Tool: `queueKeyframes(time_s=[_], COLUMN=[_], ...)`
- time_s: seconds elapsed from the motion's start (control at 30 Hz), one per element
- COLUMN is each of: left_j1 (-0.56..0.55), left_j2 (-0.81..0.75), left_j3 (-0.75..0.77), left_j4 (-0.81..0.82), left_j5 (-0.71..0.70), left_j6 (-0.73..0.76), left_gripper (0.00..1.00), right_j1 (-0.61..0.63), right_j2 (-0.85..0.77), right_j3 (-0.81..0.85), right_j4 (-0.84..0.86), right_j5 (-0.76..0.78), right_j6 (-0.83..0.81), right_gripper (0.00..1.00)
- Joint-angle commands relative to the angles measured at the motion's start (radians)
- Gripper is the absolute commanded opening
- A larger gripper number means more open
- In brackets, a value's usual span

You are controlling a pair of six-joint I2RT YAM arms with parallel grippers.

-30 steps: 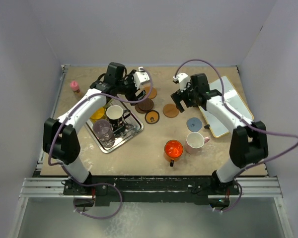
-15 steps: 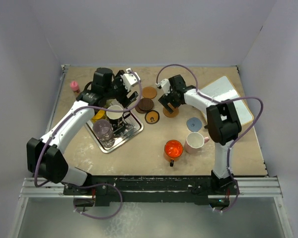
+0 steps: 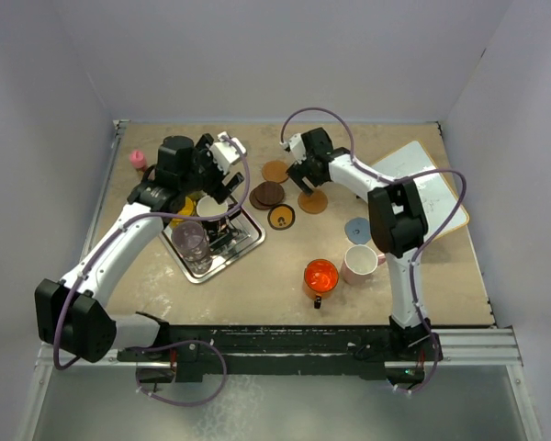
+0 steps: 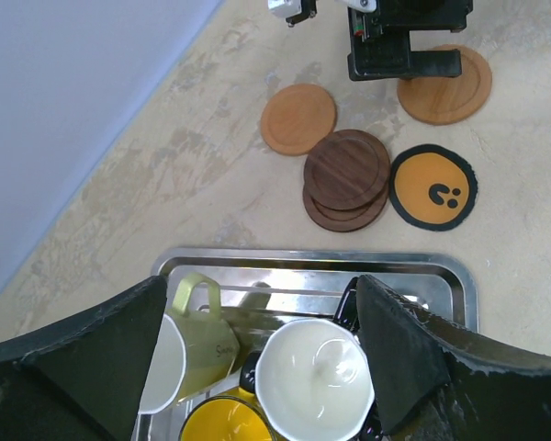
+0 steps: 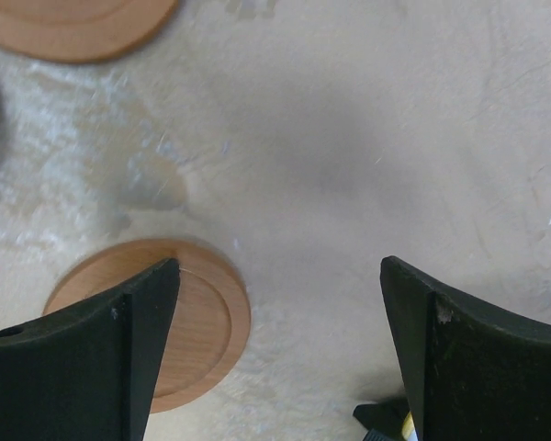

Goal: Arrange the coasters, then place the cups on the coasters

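Beside tray point(image 4: 312, 260), thin round coasters point(image 4: 298, 118): tan, dark brown, black-rimmed orange.

From high at the near side we look down on the whole bench point(image 3: 422, 276). Our left wrist view hangs fairly high, facing down over the silver tray point(image 4: 312, 260) toward the coasters point(image 4: 346, 179) and the right pincer point(image 4: 404, 66). Our right wrist view sits close to the bench, facing down at a slant. All three views share the light brown coaster point(image 5: 202, 322).
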Motion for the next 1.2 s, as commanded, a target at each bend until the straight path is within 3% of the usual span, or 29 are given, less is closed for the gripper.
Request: queueKeyframes(time_s=[0.0,0.33,0.73,1.17], left_j1=[0.018,0.030,0.032,0.031], left_j2=[-0.053,-0.069,-0.070,-0.068], left_j3=[-0.006,-0.019,-0.016,-0.021], left_j4=[0.062,0.062,0.061,0.071], left_j5=[-0.031,-0.040,-0.038,-0.041], left_j6=[-0.010,0.008,0.024,0.034], left_gripper=[0.81,0.81,0.81,0.81], right_j1=[0.005,0.004,0.004,0.003], right_j2=[0.078,0.221,0.323,0.323], right_j3=[0.107,0.331,0.456,0.437], right_j4=[-0.037,-0.110,-0.095,-0.063], right_j5=[0.061,0.127,0.210,0.290], right_j6=[-0.007,-0.037,-0.135,-0.219], right_gripper=[0.92,0.91,0.91,0.92])
